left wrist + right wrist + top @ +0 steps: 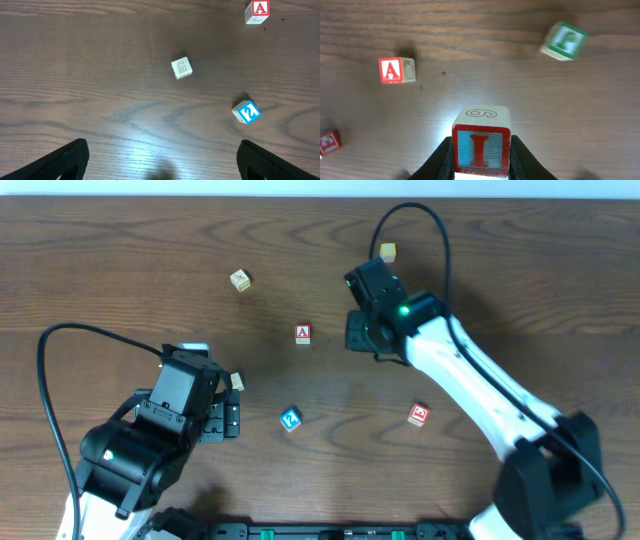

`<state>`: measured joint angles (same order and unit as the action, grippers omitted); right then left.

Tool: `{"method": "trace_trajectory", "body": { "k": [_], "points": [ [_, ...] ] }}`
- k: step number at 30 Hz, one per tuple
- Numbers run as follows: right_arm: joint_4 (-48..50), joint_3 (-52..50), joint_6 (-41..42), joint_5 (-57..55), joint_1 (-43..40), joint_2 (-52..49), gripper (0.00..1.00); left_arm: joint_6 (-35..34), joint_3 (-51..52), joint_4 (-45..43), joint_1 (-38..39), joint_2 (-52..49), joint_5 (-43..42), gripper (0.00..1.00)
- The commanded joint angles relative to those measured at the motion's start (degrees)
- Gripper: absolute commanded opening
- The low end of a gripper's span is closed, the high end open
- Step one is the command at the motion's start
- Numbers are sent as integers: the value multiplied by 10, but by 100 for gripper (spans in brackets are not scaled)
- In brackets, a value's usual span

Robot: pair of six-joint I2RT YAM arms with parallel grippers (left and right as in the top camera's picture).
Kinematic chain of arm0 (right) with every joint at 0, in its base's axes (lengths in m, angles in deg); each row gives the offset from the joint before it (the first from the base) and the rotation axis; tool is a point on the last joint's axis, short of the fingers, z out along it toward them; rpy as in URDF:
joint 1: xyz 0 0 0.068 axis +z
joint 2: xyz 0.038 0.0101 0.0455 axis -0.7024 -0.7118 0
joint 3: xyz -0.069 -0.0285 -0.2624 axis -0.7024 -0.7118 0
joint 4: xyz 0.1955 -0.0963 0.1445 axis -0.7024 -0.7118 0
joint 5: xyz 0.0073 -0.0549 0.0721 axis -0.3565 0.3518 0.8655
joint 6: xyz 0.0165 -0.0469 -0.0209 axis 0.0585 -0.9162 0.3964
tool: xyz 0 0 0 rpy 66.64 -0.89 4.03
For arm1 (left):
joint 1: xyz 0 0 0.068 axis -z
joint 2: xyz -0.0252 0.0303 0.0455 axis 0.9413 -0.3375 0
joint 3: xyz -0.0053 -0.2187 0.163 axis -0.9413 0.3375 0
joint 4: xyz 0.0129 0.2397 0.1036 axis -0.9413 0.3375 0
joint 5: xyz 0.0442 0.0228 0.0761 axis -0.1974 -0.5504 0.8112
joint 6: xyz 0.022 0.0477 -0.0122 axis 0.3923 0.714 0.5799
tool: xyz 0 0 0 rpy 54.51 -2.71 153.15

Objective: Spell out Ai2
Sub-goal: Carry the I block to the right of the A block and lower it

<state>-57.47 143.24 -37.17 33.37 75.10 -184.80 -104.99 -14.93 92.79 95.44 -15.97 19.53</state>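
Note:
My right gripper (481,159) is shut on a red-framed block with a red letter I (481,146) and holds it well above the table. In the overhead view that gripper (361,333) hides the block. A red A block (396,70) (303,334) lies on the table to its left. A blue 2 block (290,419) (246,111) lies nearer the front. My left gripper (162,167) (228,420) is open and empty at the front left, short of the 2 block.
A cream block (181,67) (237,381) lies just ahead of my left gripper. Another cream block (239,279) and a yellow one (388,251) lie at the back. A red block (418,415) (329,142) lies front right. A green-lettered block (563,41) shows in the right wrist view.

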Motion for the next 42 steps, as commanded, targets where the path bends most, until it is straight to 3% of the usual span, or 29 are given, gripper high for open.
{"method": "trace_trajectory", "body": {
  "k": [1, 13, 42],
  "points": [
    [2, 48, 17, 32, 6, -41, 5, -7, -3, 1, -1, 3, 0, 95],
    [4, 122, 1, 48, 21, -162, 9, -6, -3, -4, -1, 3, 0, 96],
    [62, 122, -12, 15, 31, -215, 11, -6, -3, -21, -1, 3, 4, 96]
  ]
}}
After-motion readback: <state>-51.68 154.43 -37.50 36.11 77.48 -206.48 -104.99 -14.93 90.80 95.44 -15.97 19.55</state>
